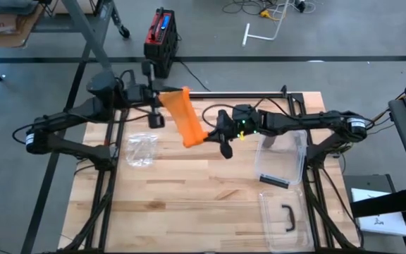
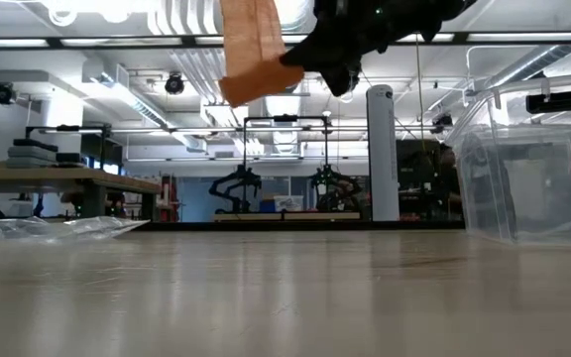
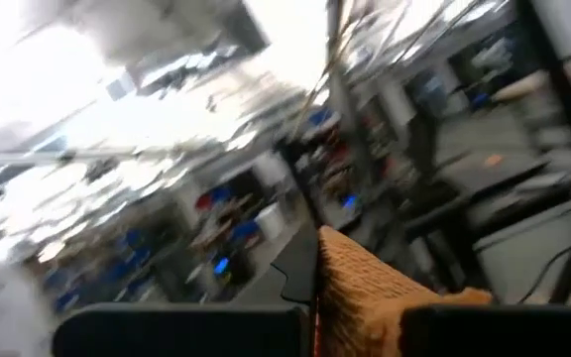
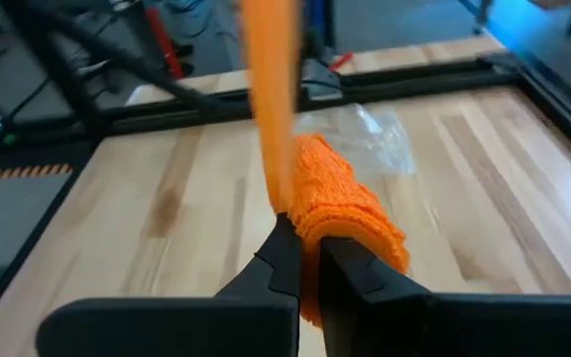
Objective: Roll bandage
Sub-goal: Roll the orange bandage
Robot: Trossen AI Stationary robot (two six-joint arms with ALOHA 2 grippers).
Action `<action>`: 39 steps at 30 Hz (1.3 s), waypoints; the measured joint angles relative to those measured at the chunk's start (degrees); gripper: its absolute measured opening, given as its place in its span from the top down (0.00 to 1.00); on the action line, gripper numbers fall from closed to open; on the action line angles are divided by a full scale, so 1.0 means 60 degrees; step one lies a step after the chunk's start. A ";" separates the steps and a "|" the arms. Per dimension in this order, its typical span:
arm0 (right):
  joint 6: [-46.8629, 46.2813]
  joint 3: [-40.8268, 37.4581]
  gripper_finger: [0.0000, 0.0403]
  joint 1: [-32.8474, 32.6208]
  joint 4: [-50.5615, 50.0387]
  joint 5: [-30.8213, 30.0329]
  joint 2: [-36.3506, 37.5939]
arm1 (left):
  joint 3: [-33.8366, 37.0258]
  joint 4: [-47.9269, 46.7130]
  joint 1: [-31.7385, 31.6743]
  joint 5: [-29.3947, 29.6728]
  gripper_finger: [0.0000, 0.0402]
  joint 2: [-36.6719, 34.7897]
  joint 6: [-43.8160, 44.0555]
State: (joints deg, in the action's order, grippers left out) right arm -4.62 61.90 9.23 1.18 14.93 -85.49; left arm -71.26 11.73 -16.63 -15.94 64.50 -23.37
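Note:
An orange bandage (image 1: 186,116) hangs in the air above the wooden table (image 1: 189,204), stretched as a strip between my two grippers. My left gripper (image 1: 163,96) is shut on its far end, up by the table's far edge. My right gripper (image 1: 208,134) is shut on its near end, where the cloth is bunched into a thick roll (image 4: 350,213). In the low view the bandage (image 2: 252,50) and my right gripper (image 2: 333,52) show high above the tabletop. My left gripper pinches the bandage's far end (image 3: 360,288) between its two fingers, coming roughly level from the table's left. That end is lifted clear and the strip runs away from it toward my other gripper. My right gripper pinches the bandage between its two fingers (image 4: 284,260) right at the rolled end (image 4: 315,223), coming from the table's right and slanting slightly down. The roll bulges out beside the fingers. The strip (image 4: 271,109) runs straight from there toward my left gripper, clear of the table.
A crumpled clear plastic bag (image 1: 141,149) lies on the table's left part. A clear plastic bin (image 1: 282,159) stands on the right, also in the low view (image 2: 533,169). Its lid (image 1: 284,219) with a black handle lies near the front right.

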 joint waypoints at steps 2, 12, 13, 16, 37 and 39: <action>-0.0335 -0.0013 0.99 0.0153 0.0064 -0.0152 -0.0083 | -0.0214 -0.0002 0.0127 -0.0489 1.00 -0.0020 0.0169; -0.1392 -0.0013 0.97 0.0541 0.0322 -0.0425 -0.0572 | -0.0835 -0.0133 0.0591 -0.0819 1.00 0.0223 0.0027; -0.1417 -0.0015 0.98 0.0553 0.0335 -0.0415 -0.0633 | -0.0928 -0.0161 0.0605 -0.0826 1.00 0.0276 -0.0065; -0.1407 -0.0016 0.98 0.0576 0.0525 -0.0413 -0.0790 | -0.1266 -0.0363 0.0606 -0.0682 1.00 0.0371 -0.0328; 0.1253 -0.0071 0.98 -0.0079 0.0757 0.1478 0.1011 | -0.0070 -0.1974 -0.2418 0.1183 1.00 0.0273 -0.0665; 0.1190 -0.0071 0.98 -0.0076 0.0768 0.1418 0.1166 | 0.0215 -0.1951 -0.2532 0.0696 1.00 0.0294 -0.0463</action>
State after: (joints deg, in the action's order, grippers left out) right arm 2.52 61.47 8.78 5.78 23.44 -78.50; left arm -69.97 0.02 -31.82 -11.77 66.27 -26.15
